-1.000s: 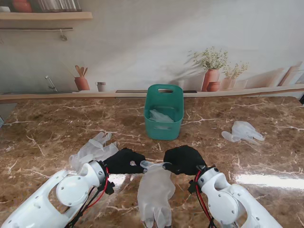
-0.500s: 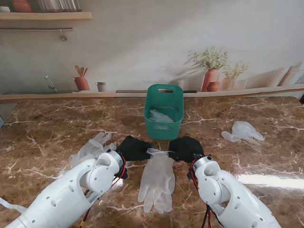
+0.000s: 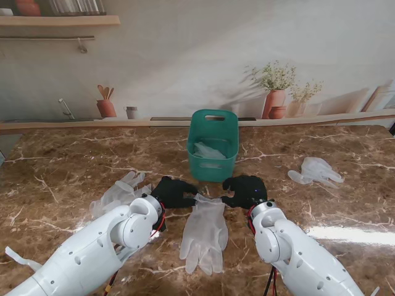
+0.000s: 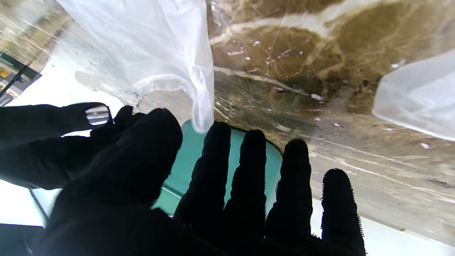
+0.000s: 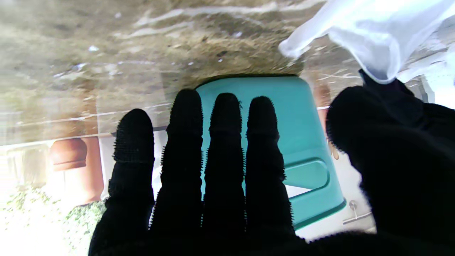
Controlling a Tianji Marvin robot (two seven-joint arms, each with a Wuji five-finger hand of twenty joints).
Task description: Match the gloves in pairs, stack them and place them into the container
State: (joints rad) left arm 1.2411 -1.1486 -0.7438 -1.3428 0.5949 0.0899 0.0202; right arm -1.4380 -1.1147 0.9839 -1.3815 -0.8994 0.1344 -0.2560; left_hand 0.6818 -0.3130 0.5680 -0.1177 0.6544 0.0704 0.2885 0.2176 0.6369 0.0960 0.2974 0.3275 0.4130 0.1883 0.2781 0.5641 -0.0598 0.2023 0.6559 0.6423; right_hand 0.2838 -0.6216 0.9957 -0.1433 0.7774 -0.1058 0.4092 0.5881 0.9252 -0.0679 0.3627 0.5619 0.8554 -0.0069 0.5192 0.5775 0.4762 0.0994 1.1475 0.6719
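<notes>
Stand view. We see our left hand (image 3: 173, 192) and right hand (image 3: 245, 190), both in black fabric, meeting the cuff end of a pair of clear gloves (image 3: 205, 231) that lies flat on the brown marble table (image 3: 62, 166), fingers pointing toward us. Each hand is open at one corner of the cuff, the fingers stretched out straight. The green container (image 3: 213, 152) stands just beyond the hands, farther from us, upright, with some clear gloves already lying inside. A second heap of clear gloves (image 3: 120, 191) rests on the table just to the left of our left hand, and a third small heap (image 3: 316, 170) lies well apart to the right.

Left wrist view. The left hand (image 4: 170, 199) shows its thumb against the edge of the glove cuff (image 4: 156, 53); the container (image 4: 185, 160) appears beyond the fingers (image 4: 252, 167).

Right wrist view. The right hand (image 5: 220, 185) shows four straight fingers (image 5: 224, 142), with the thumb touching the cuff (image 5: 376, 39) and the container (image 5: 302, 142) ahead.
</notes>
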